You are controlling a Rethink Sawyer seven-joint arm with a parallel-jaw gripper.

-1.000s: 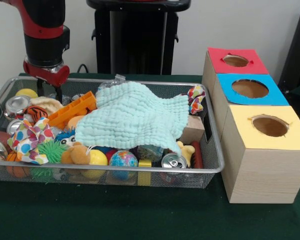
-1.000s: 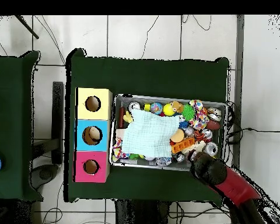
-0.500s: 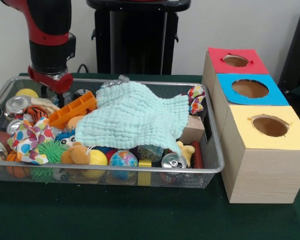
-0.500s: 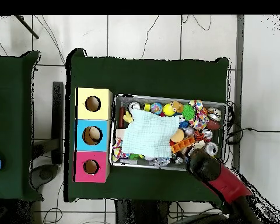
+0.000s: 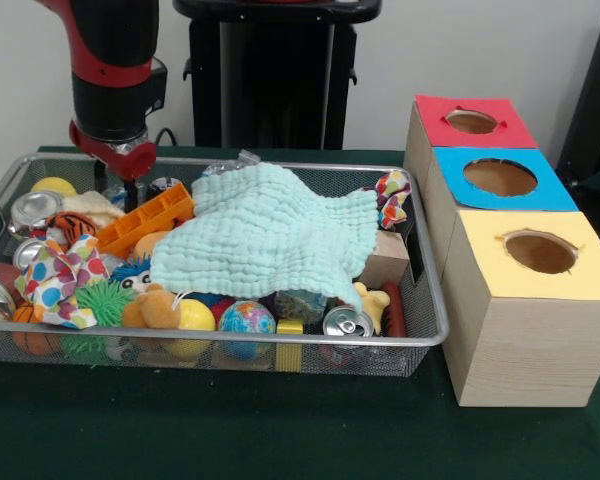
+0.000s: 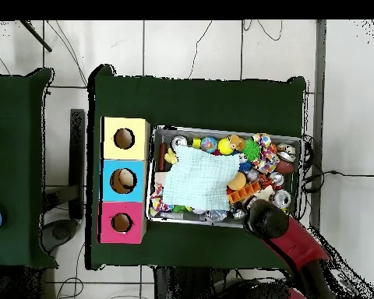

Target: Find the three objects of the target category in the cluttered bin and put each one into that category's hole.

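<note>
The wire mesh bin is full of clutter, and a mint cloth covers its middle. One clear crinkly plastic bundle shows at the far rim, just behind the cloth. Other bundles show in part. My gripper hangs open and empty over the bin's far left part, just behind an orange toy and left of the bundle. The red-topped box's hole is at the far right. In the overhead view my arm covers the gripper at the bin's lower right edge; the red box's hole is at the left.
Blue-topped and yellow-topped boxes stand in a row with the red one, right of the bin. Silver cans, polka-dot cloths, balls and plush toys fill the bin. The robot's black pedestal stands behind.
My arm has moved right along the bin's far side in the front view, from the far left corner towards the orange toy and the plastic bundle. Nothing in the bin has moved.
</note>
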